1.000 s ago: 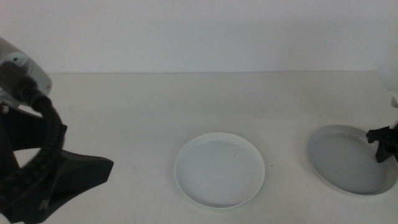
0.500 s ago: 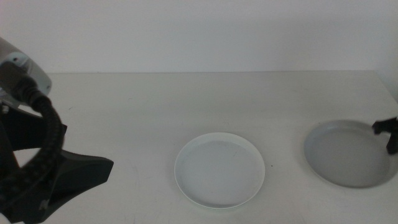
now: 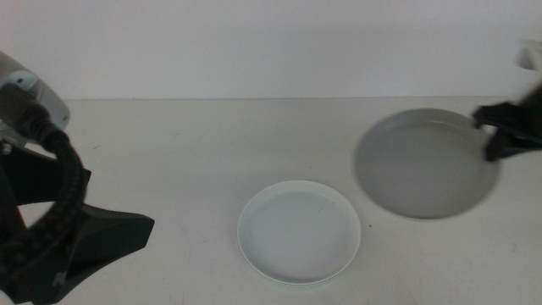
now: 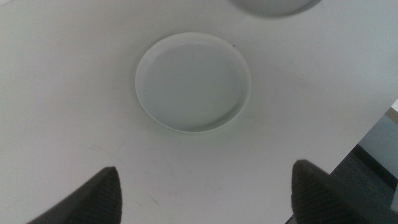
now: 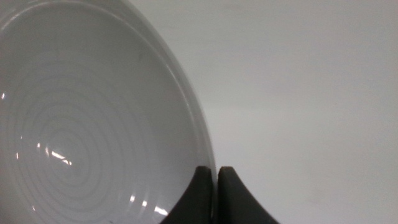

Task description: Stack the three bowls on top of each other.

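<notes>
A white bowl (image 3: 298,231) rests flat on the table at the middle front; it also shows in the left wrist view as the white bowl (image 4: 193,81). To its right a light grey bowl (image 3: 426,163) hangs tilted above the table. My right gripper (image 3: 495,135) is shut on that bowl's right rim. In the right wrist view the jaws pinch the rim of the grey bowl (image 5: 93,124), with my right gripper (image 5: 216,177) at its edge. My left gripper (image 4: 208,196) waits open above the table, short of the white bowl. The left arm (image 3: 51,220) sits at the left edge.
The white table (image 3: 186,144) runs back to a pale wall. Its edge (image 4: 373,118) drops off beside the white bowl in the left wrist view, with floor beyond. The grey bowl's rim (image 4: 273,5) just shows there.
The right gripper has lifted the grey bowl off the table at the right and carried it up and to the left, closer to the white bowl. The left arm has not moved.
</notes>
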